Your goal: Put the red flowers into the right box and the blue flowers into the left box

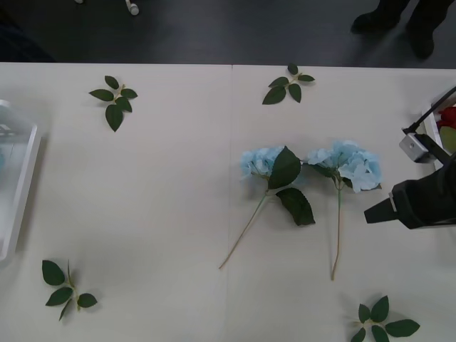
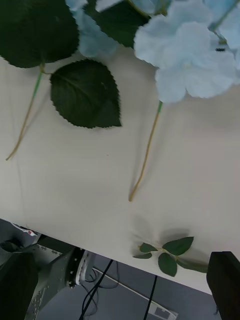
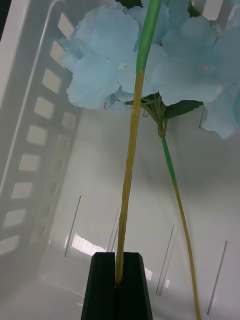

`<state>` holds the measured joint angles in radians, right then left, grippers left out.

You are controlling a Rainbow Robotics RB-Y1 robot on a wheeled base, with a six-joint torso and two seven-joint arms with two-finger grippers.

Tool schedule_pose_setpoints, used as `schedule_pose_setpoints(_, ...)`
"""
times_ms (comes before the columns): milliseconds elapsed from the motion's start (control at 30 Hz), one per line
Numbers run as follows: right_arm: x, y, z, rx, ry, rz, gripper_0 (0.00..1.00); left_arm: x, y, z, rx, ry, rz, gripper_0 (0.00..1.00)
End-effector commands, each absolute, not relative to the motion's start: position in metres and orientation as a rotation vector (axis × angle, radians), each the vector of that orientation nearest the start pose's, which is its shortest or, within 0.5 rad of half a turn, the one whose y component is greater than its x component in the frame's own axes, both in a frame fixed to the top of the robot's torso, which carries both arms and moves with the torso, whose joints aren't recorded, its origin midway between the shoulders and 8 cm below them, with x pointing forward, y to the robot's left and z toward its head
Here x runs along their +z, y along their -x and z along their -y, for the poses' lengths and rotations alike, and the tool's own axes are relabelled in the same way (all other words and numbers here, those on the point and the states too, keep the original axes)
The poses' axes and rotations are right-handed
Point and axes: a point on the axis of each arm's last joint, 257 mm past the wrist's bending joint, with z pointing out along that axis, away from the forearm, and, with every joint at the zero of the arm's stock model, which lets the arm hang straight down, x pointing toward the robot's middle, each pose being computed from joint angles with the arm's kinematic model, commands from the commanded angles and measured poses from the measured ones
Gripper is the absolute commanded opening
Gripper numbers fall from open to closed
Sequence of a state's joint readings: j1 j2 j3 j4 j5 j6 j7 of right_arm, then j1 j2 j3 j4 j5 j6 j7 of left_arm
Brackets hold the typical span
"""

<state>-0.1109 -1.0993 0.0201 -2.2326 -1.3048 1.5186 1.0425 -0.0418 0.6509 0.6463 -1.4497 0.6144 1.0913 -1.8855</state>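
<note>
Clamped on the yellow-green stem of a blue hydrangea [image 3: 102, 60], the left hand [image 3: 119, 280] has its two black fingers [image 3: 102, 285] pressed together around that stem, inside the left box [image 3: 30, 150]. A second blue hydrangea [image 3: 210, 75] lies just beside the held one, its thinner stem running down along the white floor of the tray. The slotted wall of the box rises close by the two pale heads. In the front view the rim of the left box [image 1: 21, 185] shows at the left edge of the worktop [image 1: 157, 199].

The right hand [image 2: 120, 285] hangs over the right side of the worktop, its black fingers [image 2: 225, 285] wide apart and holding nothing; in the front view its dark body [image 1: 420, 203] sits at the right edge. Below it lie two more blue hydrangeas: one [image 1: 260, 162] near the middle of the worktop, with two large dark leaves [image 1: 296, 206] over and beside its stem, and another [image 1: 353, 165] just to the right of it, its long stem pointing toward the robot. That makes four blue flowers counted, two in the tray and two on the worktop.

Something red [image 1: 449, 117] shows at the far right edge, beside part of the right box [image 1: 432, 135]; how many red flowers are there cannot be told.

Four loose leaf sprigs [image 1: 114, 100] lie scattered: two near the far edge, two near the robot's edge.
</note>
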Motion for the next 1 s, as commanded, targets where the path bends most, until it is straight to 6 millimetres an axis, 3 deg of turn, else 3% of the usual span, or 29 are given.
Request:
schedule_pose_setpoints(33, -0.212, -0.329, 0.264, 0.345, 0.120, -2.823, 1.00, -0.241, -0.402, -0.646, 0.321, 0.367, -2.318, 0.39)
schedule_pose_setpoints(67, -0.216, -0.330, 0.265, 0.336, 0.117, -2.822, 1.00, -0.241, -0.402, -0.646, 0.319, 0.367, -2.318, 0.54)
schedule_pose_setpoints(100, -0.222, -0.332, 0.264, 0.324, 0.111, -2.821, 1.00, -0.240, -0.403, -0.644, 0.315, 0.362, -2.316, 0.84)
schedule_pose_setpoints(133, -0.228, -0.335, 0.263, 0.316, 0.099, -2.813, 1.00, -0.238, -0.405, -0.642, 0.304, 0.360, -2.310, 1.00)
schedule_pose_setpoints(400, -0.264, -0.360, 0.256, 0.292, -0.003, -2.747, 1.00, -0.227, -0.414, -0.615, 0.163, 0.332, -2.266, 1.00)
schedule_pose_setpoints(600, -0.290, -0.369, 0.254, 0.233, -0.031, -2.716, 1.00, -0.199, -0.413, -0.578, 0.070, 0.239, -2.222, 1.00)
schedule_pose_setpoints(1000, -0.314, -0.388, 0.256, 0.216, -0.073, -2.682, 1.00, -0.133, -0.412, -0.461, -0.334, 0.023, -2.122, 1.00)
